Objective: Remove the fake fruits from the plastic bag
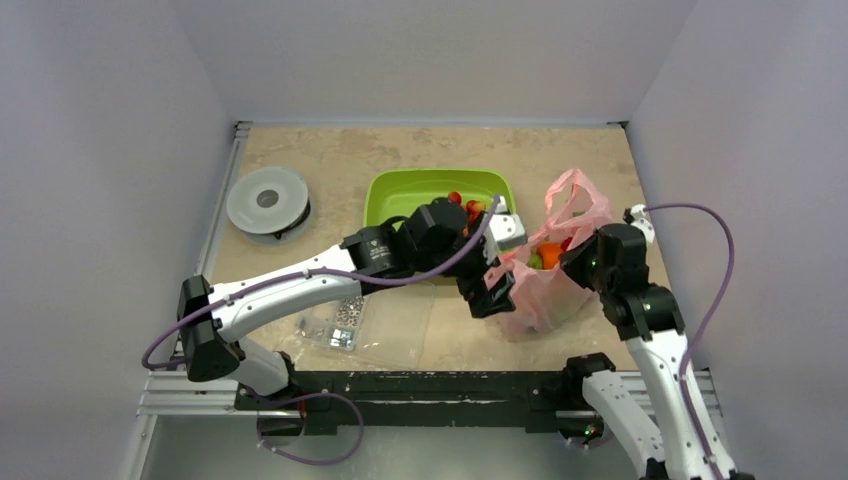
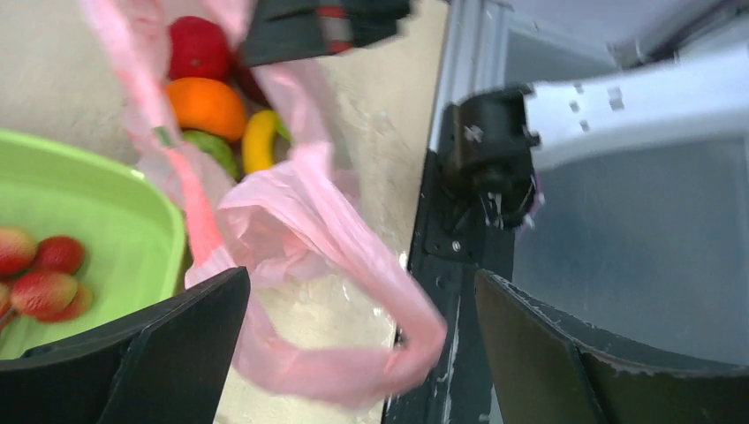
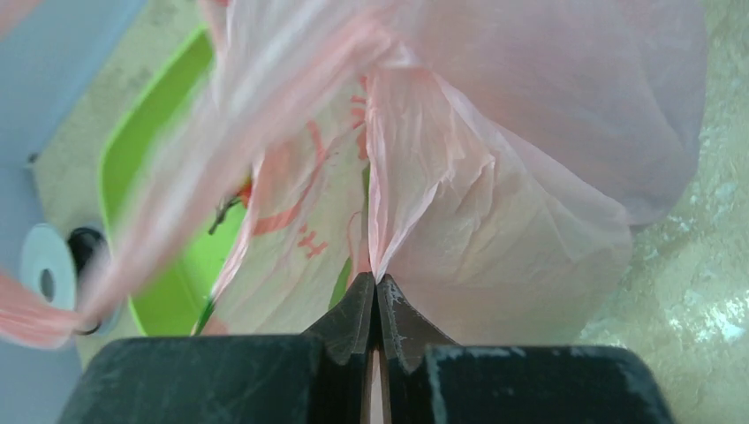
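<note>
Pale grey walls [image 1: 100,150] close in a beige, marbled tabletop [image 1: 400,150] on three sides, with a metal rail along its near edge where both arms are bolted. On the table's left sits a round grey spool [image 1: 267,200], and near the front lies a clear compartment box [image 1: 335,322] of small metal parts.

At the back centre stands a green tray [image 1: 390,195] holding a cluster of small red berries [image 2: 40,274]. Just right of the tray sits the pink plastic bag [image 1: 545,295], its mouth open upward and one loop handle standing up behind. The fake fruits [image 1: 548,252] are inside it, near the mouth.

From above they read only as orange, green and red patches. The left wrist view separates them: a red round fruit [image 2: 196,46], an orange fruit [image 2: 206,106] below it, a green piece [image 2: 212,148] and a small yellow banana [image 2: 258,140], all seen through the bag's open mouth. That view also shows the left gripper [image 2: 360,291] with its jaws wide apart and a loose pink loop of the bag hanging between them.

The right wrist view shows what the others do not: the right gripper [image 3: 377,300] has its jaws pressed together, pinching a fold of the bag's wall, with the film fanning upward from the pinch and the tray's green showing through it.
</note>
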You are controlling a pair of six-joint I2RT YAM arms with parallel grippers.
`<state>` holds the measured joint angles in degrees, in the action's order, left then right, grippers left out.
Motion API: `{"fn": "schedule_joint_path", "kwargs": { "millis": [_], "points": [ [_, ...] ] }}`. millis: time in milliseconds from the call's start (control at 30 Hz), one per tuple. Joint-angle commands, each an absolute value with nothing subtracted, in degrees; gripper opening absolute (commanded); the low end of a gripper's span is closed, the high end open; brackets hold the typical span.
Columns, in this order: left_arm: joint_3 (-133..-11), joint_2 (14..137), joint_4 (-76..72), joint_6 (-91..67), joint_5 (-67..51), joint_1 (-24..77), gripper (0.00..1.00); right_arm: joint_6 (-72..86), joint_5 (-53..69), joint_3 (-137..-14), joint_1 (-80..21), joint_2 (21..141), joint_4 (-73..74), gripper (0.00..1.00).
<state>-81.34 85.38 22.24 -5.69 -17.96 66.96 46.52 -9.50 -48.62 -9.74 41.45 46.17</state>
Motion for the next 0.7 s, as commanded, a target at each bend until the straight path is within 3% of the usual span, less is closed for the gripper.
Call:
{"fn": "schedule_joint_path", "kwargs": {
  "millis": [0,133,433,600,667],
  "points": [
    [-85.16,83.66,20.76,-16.25,-16.10,63.55,1.00,43.87,-10.09,-48.43,-9.83,36.65,44.53,0.00],
    [-90.01,85.09,21.49,-22.39,-5.36,62.24,0.96,43.48,-10.27,-48.33,-9.78,35.48,44.36,0.00],
    [-95.90,86.68,18.63,-23.95,6.27,60.97,1.00,42.69,-7.59,-49.30,-9.82,34.60,45.56,0.00],
    [-106.63,97.51,28.26,-20.15,13.51,60.91,0.92,42.35,-9.51,-51.72,-9.79,33.37,47.13,0.00],
    [-111.76,103.23,31.81,-18.96,10.76,60.78,0.98,42.36,-9.64,-52.71,-9.82,33.38,47.56,0.00]
  ]
}}
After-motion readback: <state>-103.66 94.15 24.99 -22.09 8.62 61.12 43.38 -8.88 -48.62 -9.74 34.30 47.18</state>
